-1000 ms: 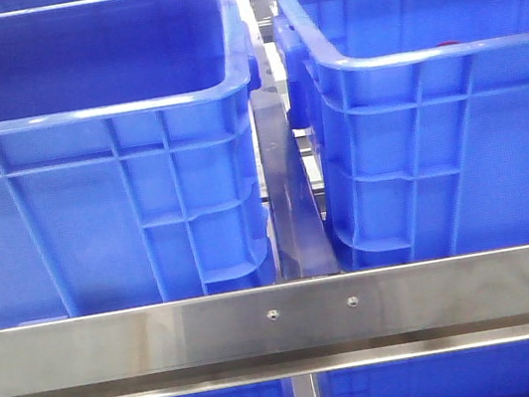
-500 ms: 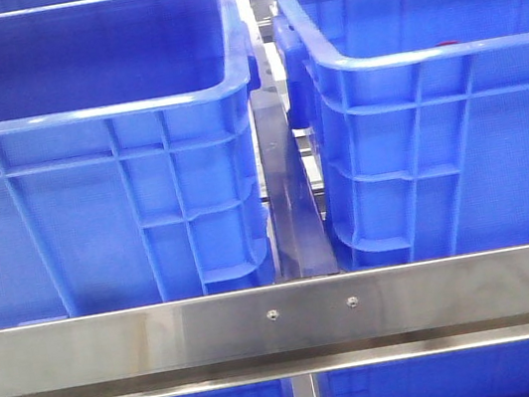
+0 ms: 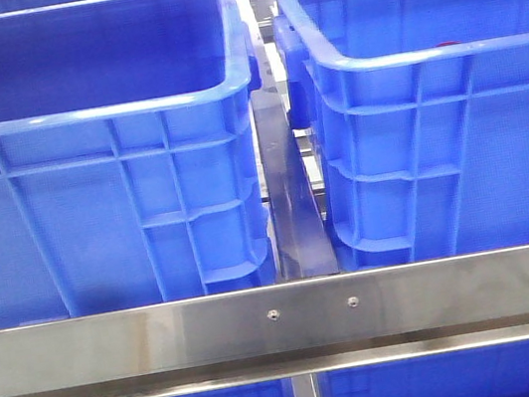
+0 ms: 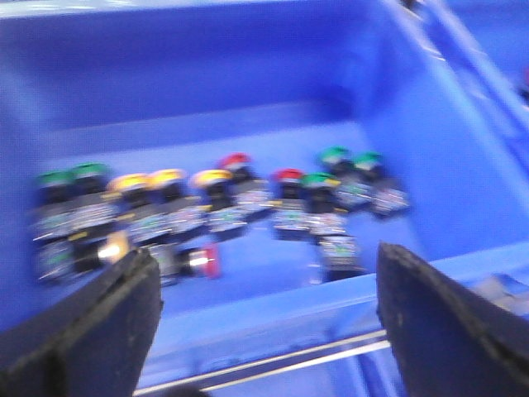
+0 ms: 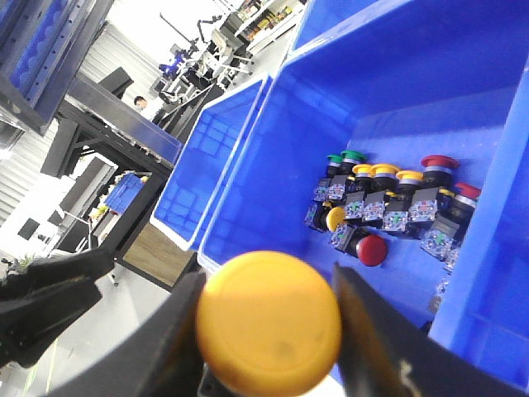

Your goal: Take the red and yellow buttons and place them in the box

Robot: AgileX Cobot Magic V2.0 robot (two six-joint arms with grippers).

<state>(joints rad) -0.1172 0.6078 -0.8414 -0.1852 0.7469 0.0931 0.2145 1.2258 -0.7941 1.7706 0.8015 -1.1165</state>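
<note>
My right gripper (image 5: 266,291) is shut on a yellow button (image 5: 269,327) and holds it above a blue crate (image 5: 273,141) that has several red, yellow and green buttons (image 5: 388,207) on its floor. My left gripper (image 4: 264,258) is open and empty over the near rim of a blue crate (image 4: 273,310). That crate holds a blurred row of buttons, among them a red one (image 4: 288,174) and a yellow one (image 4: 211,176). The front view shows two alike crates, left (image 3: 80,115) and right (image 3: 423,56), with a red sliver (image 3: 448,44) at the right rim. Neither gripper shows there.
A steel rail (image 3: 284,321) crosses in front of the crates, with a narrow gap (image 3: 294,204) between them. In the right wrist view a second, empty blue crate (image 5: 211,161) stands beside the one with buttons, with dark frames and shelving beyond.
</note>
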